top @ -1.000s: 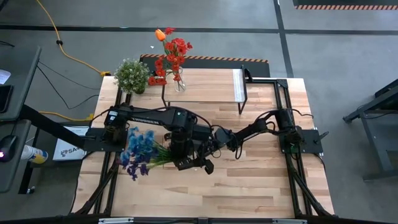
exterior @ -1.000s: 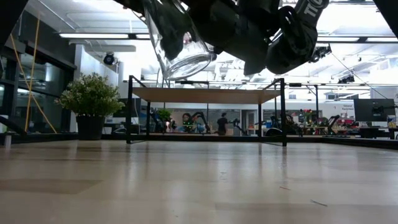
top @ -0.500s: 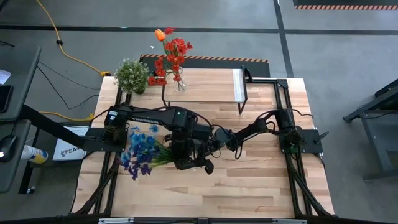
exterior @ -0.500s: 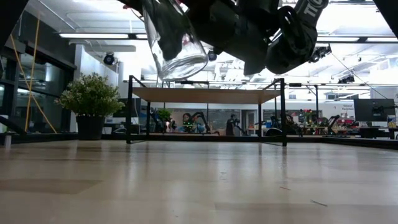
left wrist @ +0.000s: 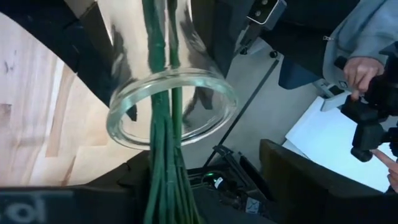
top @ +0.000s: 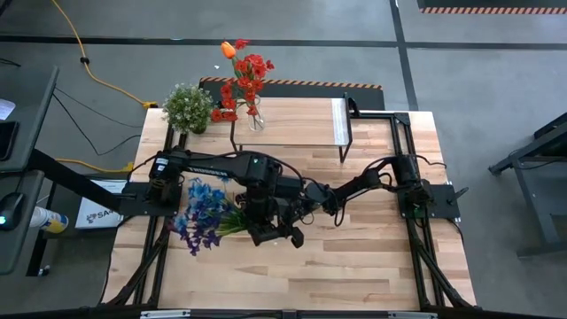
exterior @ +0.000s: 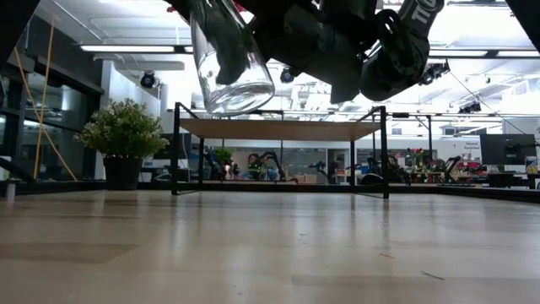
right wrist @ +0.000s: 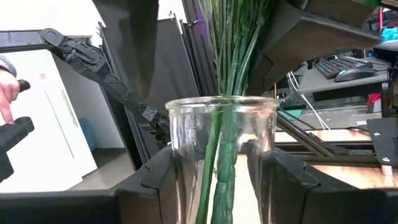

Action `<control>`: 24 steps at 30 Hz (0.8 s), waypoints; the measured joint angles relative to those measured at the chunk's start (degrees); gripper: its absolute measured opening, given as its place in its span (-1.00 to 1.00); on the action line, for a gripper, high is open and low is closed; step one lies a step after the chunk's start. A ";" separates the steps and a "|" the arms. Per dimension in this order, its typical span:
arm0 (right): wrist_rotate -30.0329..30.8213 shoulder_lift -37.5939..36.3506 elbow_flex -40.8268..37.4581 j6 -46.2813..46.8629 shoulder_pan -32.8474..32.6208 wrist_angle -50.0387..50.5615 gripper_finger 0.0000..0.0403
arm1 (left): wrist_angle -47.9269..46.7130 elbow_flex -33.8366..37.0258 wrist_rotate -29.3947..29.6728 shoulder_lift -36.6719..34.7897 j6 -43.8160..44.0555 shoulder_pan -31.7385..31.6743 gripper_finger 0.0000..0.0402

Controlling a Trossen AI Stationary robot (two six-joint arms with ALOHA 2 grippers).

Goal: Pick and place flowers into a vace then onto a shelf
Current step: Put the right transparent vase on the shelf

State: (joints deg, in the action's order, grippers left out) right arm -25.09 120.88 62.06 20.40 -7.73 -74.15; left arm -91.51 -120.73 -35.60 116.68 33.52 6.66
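The middle of the table (top: pixel 354 266) is blocked by both arms, the raised glass vase (exterior: pixel 226 63) and the blue flowers (top: pixel 202 217). The far edge is occupied by the shelf (top: pixel 292 120) and potted plant (top: pixel 188 108); open board is left along the near edge.

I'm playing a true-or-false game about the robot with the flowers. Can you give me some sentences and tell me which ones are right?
1. The glass vase is standing on the table. False: it is held up in the air.
2. Green stems go into the glass vase. True.
3. The blue and purple flowers are on the shelf. False: they hang over the table's left part, beside the arms.
4. Red flowers stand in another vase on the shelf. True.
5. A bushy potted plant sits at the table's far left corner. True.
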 joint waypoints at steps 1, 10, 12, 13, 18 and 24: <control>0.15 0.00 0.00 0.00 -0.04 0.02 -0.18 | 0.02 0.00 -0.08 0.00 0.10 0.00 0.40; 0.70 -0.02 0.02 0.10 -0.13 -0.62 -0.18 | -0.53 -1.58 -4.24 0.04 -0.19 -1.52 0.64; 0.72 -0.02 0.02 0.06 -0.19 -0.57 -0.18 | -0.50 -2.52 -4.73 0.09 -0.16 -1.75 0.68; 0.71 -0.02 0.02 0.04 -0.19 -0.41 -0.18 | -0.50 -3.08 -4.78 0.12 -0.19 -1.78 0.70; 0.64 -0.02 0.15 0.02 -0.26 0.14 -0.18 | -0.52 -5.42 -4.39 0.28 -0.24 -2.17 0.77; 0.95 -0.02 0.22 0.13 -0.21 0.23 -0.19 | -0.61 -5.66 -3.87 0.22 -0.32 -2.32 0.81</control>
State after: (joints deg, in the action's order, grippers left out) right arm -24.14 120.86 62.28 20.53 -7.94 -73.91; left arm -92.12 -126.39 -39.46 116.90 33.19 4.34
